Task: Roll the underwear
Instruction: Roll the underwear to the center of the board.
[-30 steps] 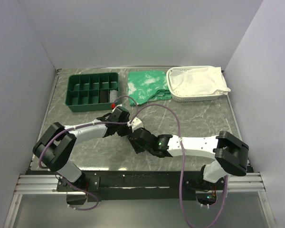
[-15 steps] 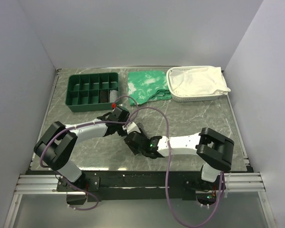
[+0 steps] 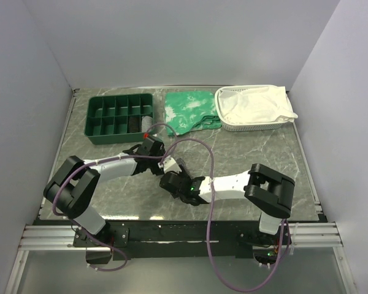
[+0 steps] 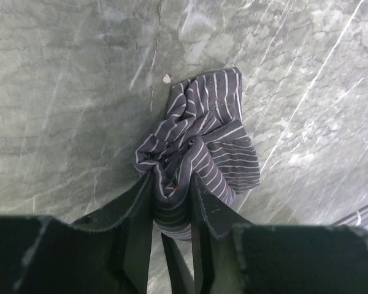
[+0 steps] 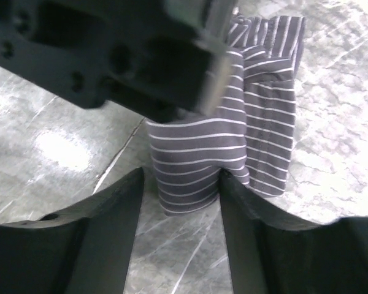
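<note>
Grey marble table, striped underwear bunched up, left gripper pinching it tight, right gripper spread apart around it

Bright, even light; close foreground slightly blurred.

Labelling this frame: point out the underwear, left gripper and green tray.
underwear [image 4: 202, 147], left wrist view, middle of the bunched striped fabric.
left gripper [image 4: 170, 179], left wrist view, midway between its fingertips, where they pinch the fabric.
green tray [image 3: 110, 139], top view, near wall.
</note>
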